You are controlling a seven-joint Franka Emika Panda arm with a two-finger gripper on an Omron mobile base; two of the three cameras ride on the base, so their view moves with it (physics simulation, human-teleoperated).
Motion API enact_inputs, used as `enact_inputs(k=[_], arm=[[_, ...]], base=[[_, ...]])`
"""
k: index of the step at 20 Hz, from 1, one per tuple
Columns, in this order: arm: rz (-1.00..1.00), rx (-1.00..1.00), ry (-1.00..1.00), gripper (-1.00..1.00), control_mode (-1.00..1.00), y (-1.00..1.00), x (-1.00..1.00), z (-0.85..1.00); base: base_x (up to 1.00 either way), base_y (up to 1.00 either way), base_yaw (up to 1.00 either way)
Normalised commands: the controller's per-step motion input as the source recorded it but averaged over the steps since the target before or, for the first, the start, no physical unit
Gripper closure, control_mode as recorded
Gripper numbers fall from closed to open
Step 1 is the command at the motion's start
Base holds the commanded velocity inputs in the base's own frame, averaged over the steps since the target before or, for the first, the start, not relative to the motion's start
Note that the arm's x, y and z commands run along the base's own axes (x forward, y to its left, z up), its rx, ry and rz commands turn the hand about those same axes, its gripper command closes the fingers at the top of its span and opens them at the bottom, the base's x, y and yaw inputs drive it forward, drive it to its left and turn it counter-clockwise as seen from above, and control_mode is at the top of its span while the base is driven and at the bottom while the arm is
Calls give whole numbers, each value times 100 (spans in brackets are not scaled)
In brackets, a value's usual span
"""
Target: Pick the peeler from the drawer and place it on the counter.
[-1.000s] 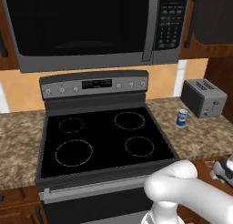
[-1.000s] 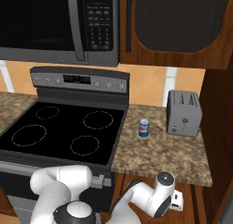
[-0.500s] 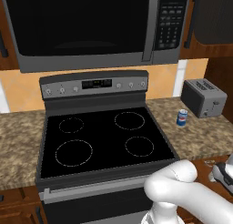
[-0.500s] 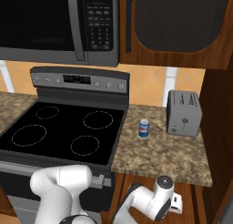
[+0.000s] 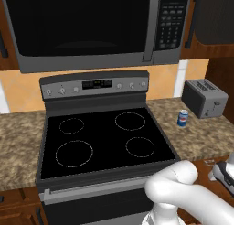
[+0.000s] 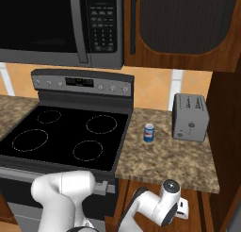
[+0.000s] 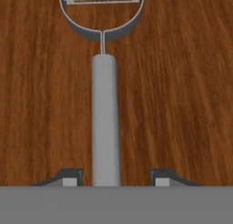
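The peeler [image 7: 105, 123] lies flat on the wooden drawer floor [image 7: 182, 104]. It has a long grey handle and a round head with a slotted blade at the top of the hand view. My gripper [image 7: 113, 180] is open, low over the handle's near end. Its two fingertips [image 7: 69, 179] straddle the handle, with a gap on each side. In the base views my hand [image 6: 172, 208] reaches down below the edge of the speckled granite counter [image 6: 174, 161], right of the stove. From the left base view the hand [image 5: 224, 172] sits at the right edge, below the counter [image 5: 201, 138].
On the counter stand a blue soda can [image 6: 149, 132] and a grey toaster [image 6: 190, 117]. The black glass stovetop [image 6: 66, 134] lies to the left, with a microwave [image 6: 61, 23] above it. More granite counter [image 5: 18, 148] lies left of the stove.
My hand has sunk slightly lower into the drawer. The can, the toaster and the base have not moved.
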Motion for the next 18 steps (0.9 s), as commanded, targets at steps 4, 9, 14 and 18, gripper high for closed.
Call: enact_inputs(k=[4,9,14,18], arm=[[0,0,0,100,-100,0,0,0],[0,0,0,100,-100,0,0,0],[0,0,0,100,-100,0,0,0],[0,0,0,100,-100,-1,-4,0]], base=[[0,0,0],[0,0,0],[0,0,0],[0,0,0]])
